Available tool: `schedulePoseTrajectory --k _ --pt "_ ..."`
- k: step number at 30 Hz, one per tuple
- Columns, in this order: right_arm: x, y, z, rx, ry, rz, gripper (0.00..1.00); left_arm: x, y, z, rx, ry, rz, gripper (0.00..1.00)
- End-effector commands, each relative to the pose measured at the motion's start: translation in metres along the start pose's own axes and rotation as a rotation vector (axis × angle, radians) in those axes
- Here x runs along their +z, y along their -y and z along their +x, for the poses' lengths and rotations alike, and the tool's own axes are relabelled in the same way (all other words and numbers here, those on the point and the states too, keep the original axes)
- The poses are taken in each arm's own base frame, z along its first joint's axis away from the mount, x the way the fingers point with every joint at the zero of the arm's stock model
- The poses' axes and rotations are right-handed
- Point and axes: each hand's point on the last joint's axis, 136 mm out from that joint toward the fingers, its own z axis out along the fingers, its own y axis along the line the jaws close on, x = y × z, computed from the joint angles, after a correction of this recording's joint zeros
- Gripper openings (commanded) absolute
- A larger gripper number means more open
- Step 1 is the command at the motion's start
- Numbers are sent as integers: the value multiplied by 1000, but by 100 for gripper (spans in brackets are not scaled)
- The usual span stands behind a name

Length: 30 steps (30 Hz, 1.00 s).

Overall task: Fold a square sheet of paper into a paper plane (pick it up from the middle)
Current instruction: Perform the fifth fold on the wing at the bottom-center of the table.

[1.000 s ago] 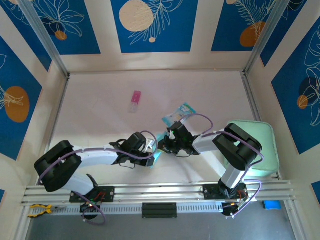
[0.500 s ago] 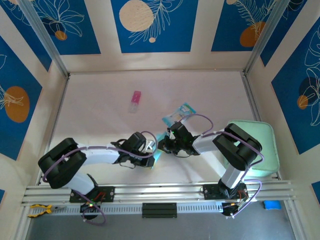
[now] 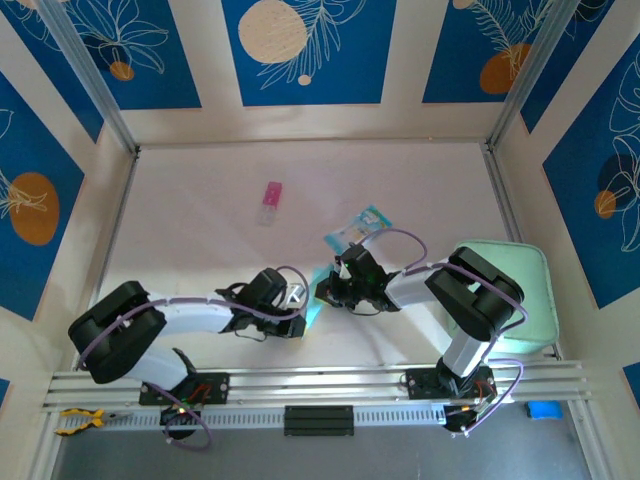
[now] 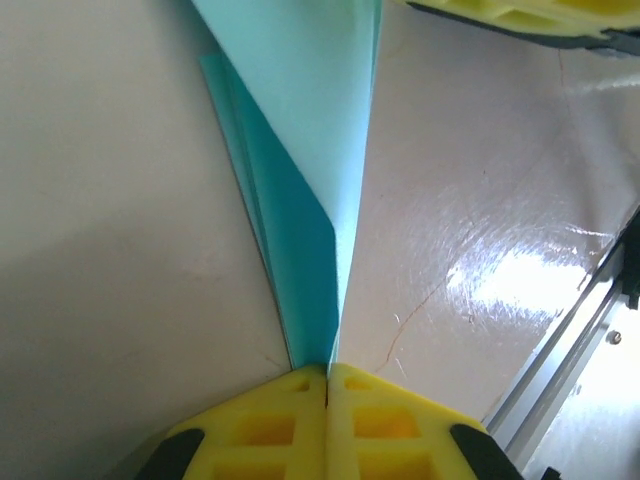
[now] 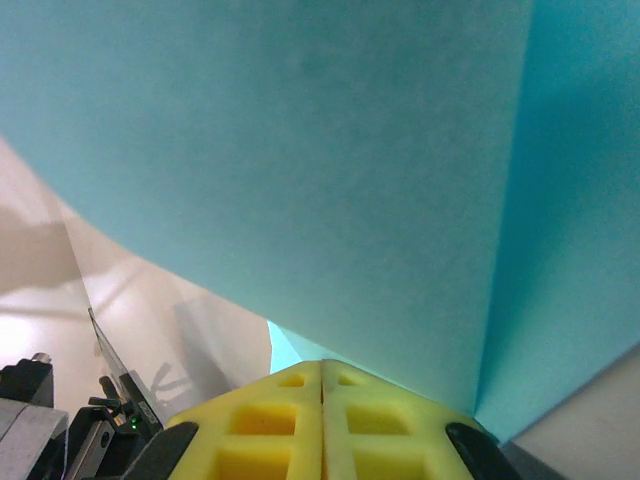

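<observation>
A: What is the largest thing on the table [image 3: 200,200]?

B: A pale mint-green pad [image 3: 525,300] at the right edge, beside the right arm's base. Both arms reach in toward the middle of the table's near half.

A: And where is the sheet of paper [image 4: 300,100]?

B: Between the two arms' tips, low over the table and folded into light-blue layers. From above, only a cyan sliver shows, with its long axis running roughly near to far. In the left wrist view it tapers to a narrow end at the yellow pads and widens away from them, the crease running straight out.

A: What are the end effectors doing?

B: The left end effector [image 4: 327,378] is clenched on the narrow end of the sheet. The right end effector [image 5: 322,372] is also clamped on the paper, which spreads across most of its view.

A: Is there anything smaller?

B: A teal-and-clear packet [image 3: 358,228] lies just beyond the right wrist. A small pink item [image 3: 271,203] lies farther out, well apart from everything else.
</observation>
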Motion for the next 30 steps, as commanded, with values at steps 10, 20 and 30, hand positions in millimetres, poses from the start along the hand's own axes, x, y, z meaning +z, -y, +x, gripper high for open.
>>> schedulePoseTrajectory --k 10,20,30 --pt "-1 61 4 90 30 211 9 -5 -15 39 -90 -115 -12 2" --pt "-1 58 3 86 33 196 9 -33 7 15 -17 20 -4 21" --pt "0 53 3 77 25 179 9 -29 19 -23 15 83 -16 47"
